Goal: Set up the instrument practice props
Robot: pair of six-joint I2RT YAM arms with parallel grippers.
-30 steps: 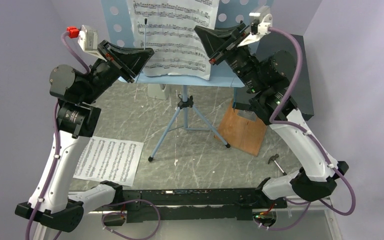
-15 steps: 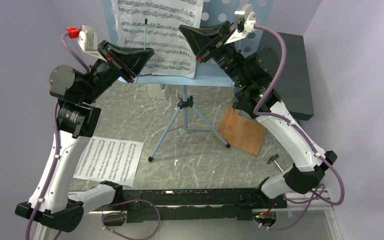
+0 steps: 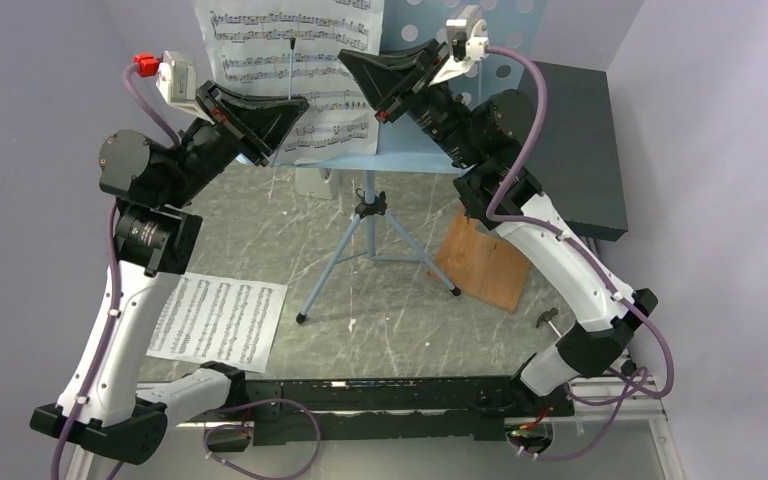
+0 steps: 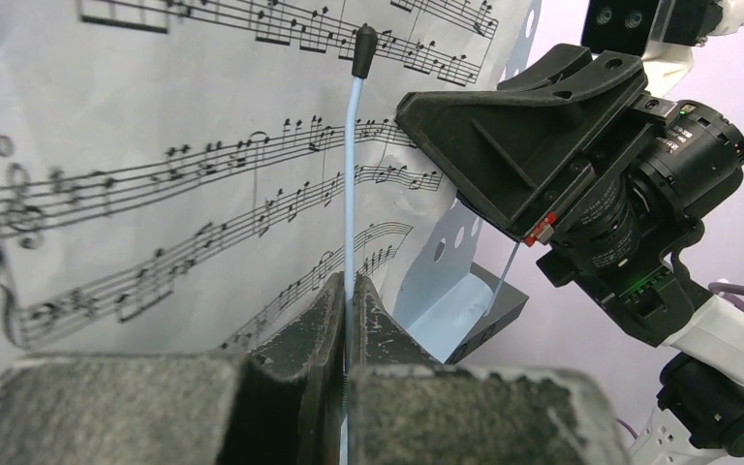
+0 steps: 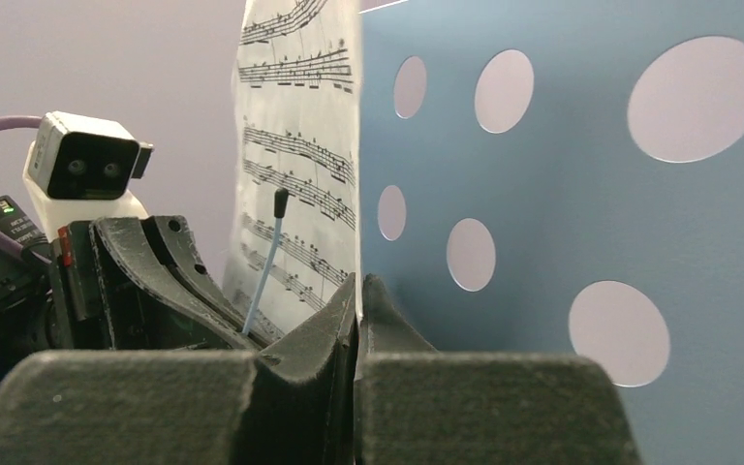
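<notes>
The light blue perforated music stand (image 3: pixel 422 150) stands on its tripod at the back middle of the table. A white sheet-music page (image 3: pixel 260 45) leans upright against its panel (image 5: pixel 542 194). My right gripper (image 3: pixel 372 90) (image 5: pixel 358 291) is shut on that page's right edge (image 5: pixel 300 145). My left gripper (image 3: pixel 282 125) (image 4: pixel 349 291) is shut on the stand's thin blue page-holder wire (image 4: pixel 352 174), which rises in front of the page. A second printed page (image 3: pixel 218 318) lies flat at the near left. The small grey-white metronome (image 3: pixel 315 182) sits under the stand's ledge, mostly hidden.
A wooden board (image 3: pixel 485 265) lies flat at the right with a big dark box (image 3: pixel 575 150) behind it. A small hammer (image 3: pixel 548 318) lies near the right arm's base. Purple walls close in on both sides.
My right gripper has slid to the left along the stand, carrying the sheet-music page with it. The left gripper has stayed in place on the wire.
</notes>
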